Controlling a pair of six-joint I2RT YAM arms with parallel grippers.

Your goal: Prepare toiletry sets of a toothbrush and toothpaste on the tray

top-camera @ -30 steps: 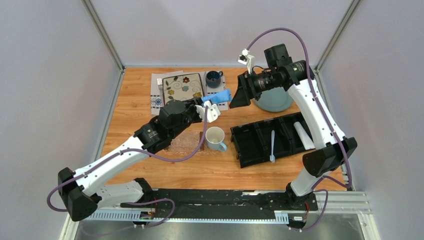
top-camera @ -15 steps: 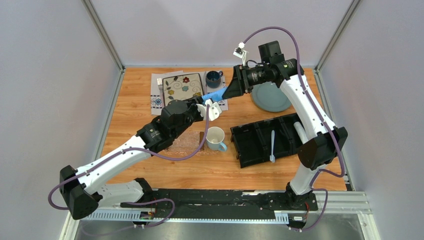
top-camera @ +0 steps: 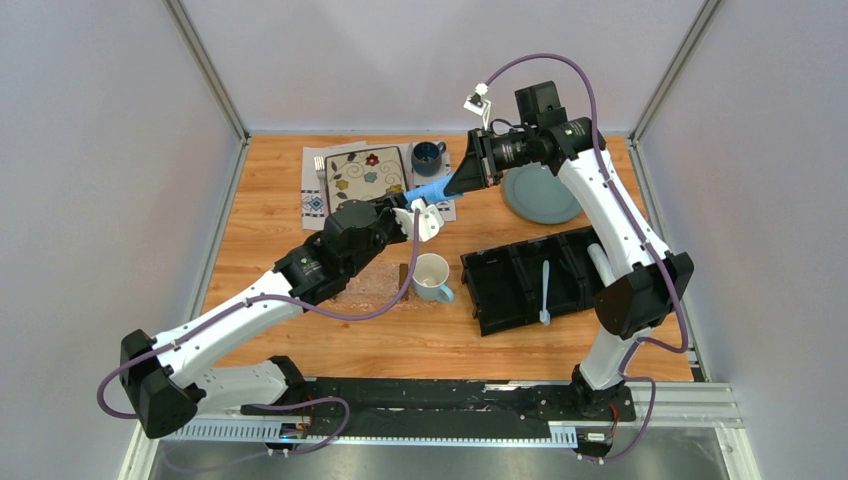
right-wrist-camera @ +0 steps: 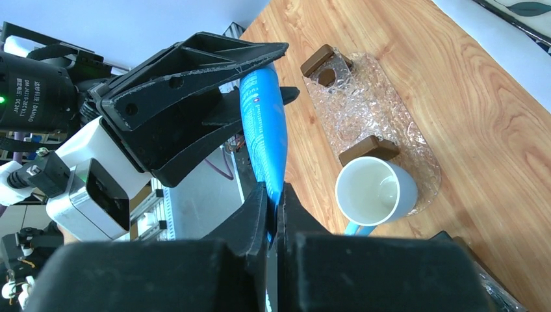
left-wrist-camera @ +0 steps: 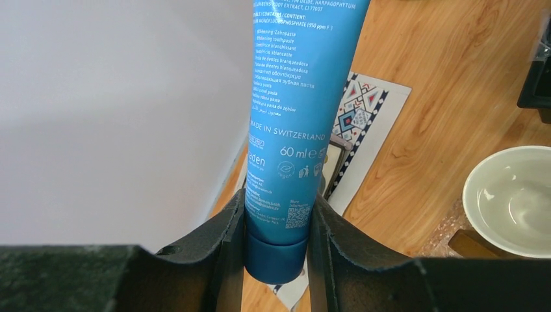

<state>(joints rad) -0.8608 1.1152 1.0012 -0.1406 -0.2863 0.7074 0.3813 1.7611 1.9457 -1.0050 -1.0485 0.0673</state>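
Observation:
A bright blue toothpaste tube (top-camera: 428, 190) hangs in the air between both arms, above the table's back middle. My left gripper (left-wrist-camera: 276, 242) is shut on its cap end, and the tube's printed body (left-wrist-camera: 302, 97) runs away from the jaws. My right gripper (right-wrist-camera: 276, 207) is shut on the flat crimped end of the same tube (right-wrist-camera: 265, 130). The clear textured tray (right-wrist-camera: 390, 110) with brown wooden end pieces lies below, partly hidden under my left arm in the top view (top-camera: 372, 283). The white toothbrush (top-camera: 545, 292) and a whitish tube (top-camera: 607, 270) lie in the black organizer (top-camera: 500, 262).
A white mug with a blue handle (top-camera: 431, 277) stands beside the tray's right end. A grey plate (top-camera: 545, 200), a dark mug (top-camera: 428, 155) and a patterned mat (top-camera: 365, 172) sit at the back. The organizer takes up the right middle.
My right gripper moved left to the tube's flat end and shut on it. The left gripper kept its hold on the cap end and barely moved.

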